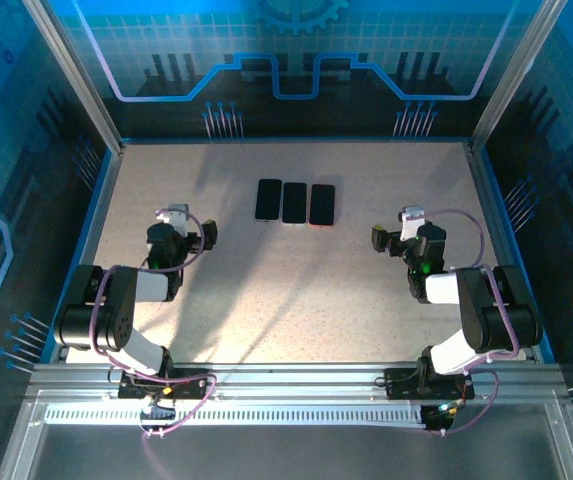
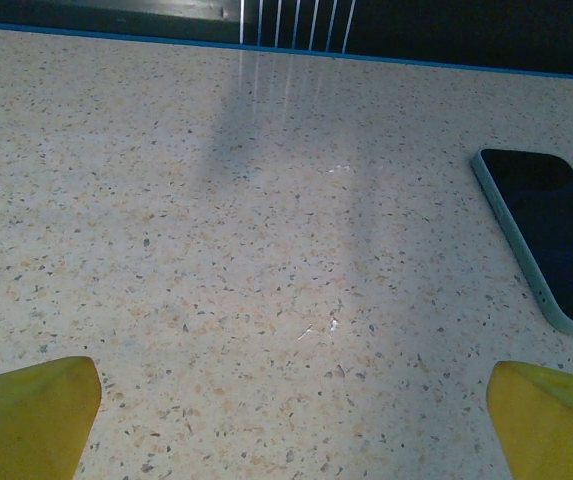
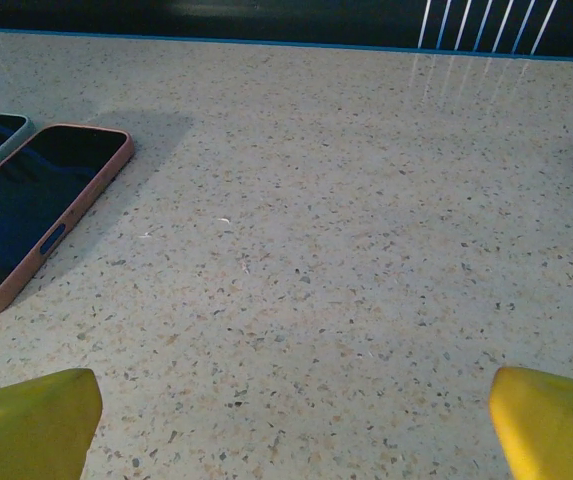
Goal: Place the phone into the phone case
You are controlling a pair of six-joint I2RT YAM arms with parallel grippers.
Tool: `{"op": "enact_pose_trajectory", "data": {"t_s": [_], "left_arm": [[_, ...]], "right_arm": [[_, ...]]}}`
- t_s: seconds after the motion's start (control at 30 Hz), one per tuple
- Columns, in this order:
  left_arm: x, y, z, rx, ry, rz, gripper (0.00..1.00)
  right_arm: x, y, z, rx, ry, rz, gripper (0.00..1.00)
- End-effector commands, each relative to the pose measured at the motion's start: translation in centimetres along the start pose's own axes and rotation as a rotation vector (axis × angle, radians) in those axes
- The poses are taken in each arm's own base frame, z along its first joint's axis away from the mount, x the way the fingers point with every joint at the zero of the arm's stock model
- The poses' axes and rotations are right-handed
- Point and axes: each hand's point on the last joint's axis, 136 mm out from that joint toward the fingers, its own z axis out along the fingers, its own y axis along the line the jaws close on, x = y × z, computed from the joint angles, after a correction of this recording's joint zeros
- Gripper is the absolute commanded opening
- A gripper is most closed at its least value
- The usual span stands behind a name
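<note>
Pink-rimmed slab [image 3: 36, 215], mint-rimmed slab [image 2: 556, 240] flank dark slab [image 1: 294, 202].

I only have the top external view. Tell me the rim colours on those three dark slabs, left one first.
Observer: The left slab has a pale mint-green rim, seen from the left wrist.
Operator: Now the right one.
Observer: The right slab has a pink rim with a bluish side button, glossy face up.
Operator: Report the fingers.
Observer: The left fingers and right fingers have yellow tips, spread wide over bare table, touching nothing.
</note>
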Motion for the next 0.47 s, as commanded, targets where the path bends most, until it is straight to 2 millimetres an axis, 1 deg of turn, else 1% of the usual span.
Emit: {"op": "enact_pose_trajectory", "data": {"t_s": [0.0,0.43], "left_arm": [[-0.69,-0.33,-0.04,0.026,-0.033,0.015,0.99],[-0.62,-0.29,-0.04,0.025,-0.032,0.016,0.99]], "right_arm": [[-1.58,0.05,0.16,0.003,-0.055,-0.031,1.00],[-1.57,0.47,0.34,0.008,-0.046,-0.058,1.00]]}}
